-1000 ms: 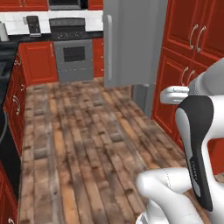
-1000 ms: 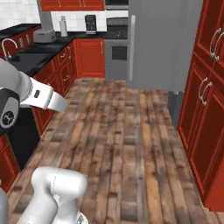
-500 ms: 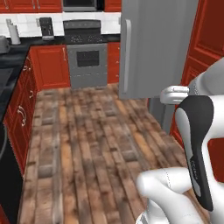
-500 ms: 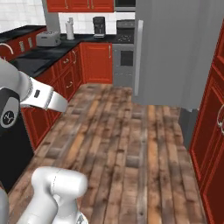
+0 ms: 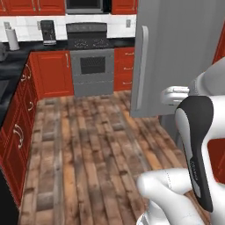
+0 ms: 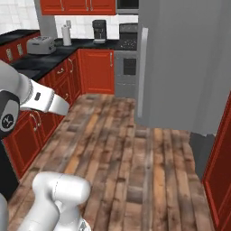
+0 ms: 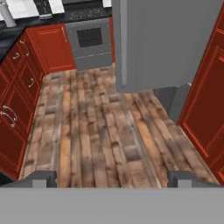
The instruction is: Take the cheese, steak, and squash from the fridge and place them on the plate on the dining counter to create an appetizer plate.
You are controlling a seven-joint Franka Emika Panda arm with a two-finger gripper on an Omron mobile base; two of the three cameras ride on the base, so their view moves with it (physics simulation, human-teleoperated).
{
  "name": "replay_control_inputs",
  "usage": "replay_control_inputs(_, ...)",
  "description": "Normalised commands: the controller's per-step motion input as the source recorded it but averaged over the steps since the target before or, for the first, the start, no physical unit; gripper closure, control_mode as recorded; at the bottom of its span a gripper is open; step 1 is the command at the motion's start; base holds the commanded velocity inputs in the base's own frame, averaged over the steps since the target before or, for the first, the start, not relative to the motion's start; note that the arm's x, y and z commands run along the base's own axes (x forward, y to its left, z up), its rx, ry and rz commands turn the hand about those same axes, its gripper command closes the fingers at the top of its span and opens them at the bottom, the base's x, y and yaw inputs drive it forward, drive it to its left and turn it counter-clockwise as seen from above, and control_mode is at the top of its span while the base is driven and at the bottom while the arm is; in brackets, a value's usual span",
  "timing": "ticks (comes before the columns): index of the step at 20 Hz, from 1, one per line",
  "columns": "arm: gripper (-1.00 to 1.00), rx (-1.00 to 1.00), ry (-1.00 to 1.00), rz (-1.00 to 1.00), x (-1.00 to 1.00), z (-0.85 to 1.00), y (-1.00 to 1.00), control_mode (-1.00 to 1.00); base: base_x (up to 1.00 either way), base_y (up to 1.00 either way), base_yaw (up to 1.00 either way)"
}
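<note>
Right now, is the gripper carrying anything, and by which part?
Nothing is held: the gripper has its jaws wide open over bare wood floor, facing the fridge.

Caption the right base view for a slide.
Robot faces the open grey fridge across a wood-plank floor, red cabinets and a stove beyond.

Arm folded close above base, hand [image 7: 112, 178] angled downward, fingers [image 7: 39, 178] spread wide, holding nothing.
</note>
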Motion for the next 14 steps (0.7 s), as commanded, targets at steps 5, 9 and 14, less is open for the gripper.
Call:
replay_control_inputs(5, -1.0, 0.0, 0.0, 0.0, 0.0, 0.0, 0.0, 1.0, 1.0, 0.14, -0.11)
replay_control_inputs(9, -1.0, 0.0, 0.0, 0.0, 0.0, 0.0, 0.0, 1.0, 1.0, 0.3, -0.15)
replay_control_inputs(14, -1.0, 0.0, 0.0, 0.0, 0.0, 0.0, 0.0, 1.0, 1.0, 0.47, -0.2)
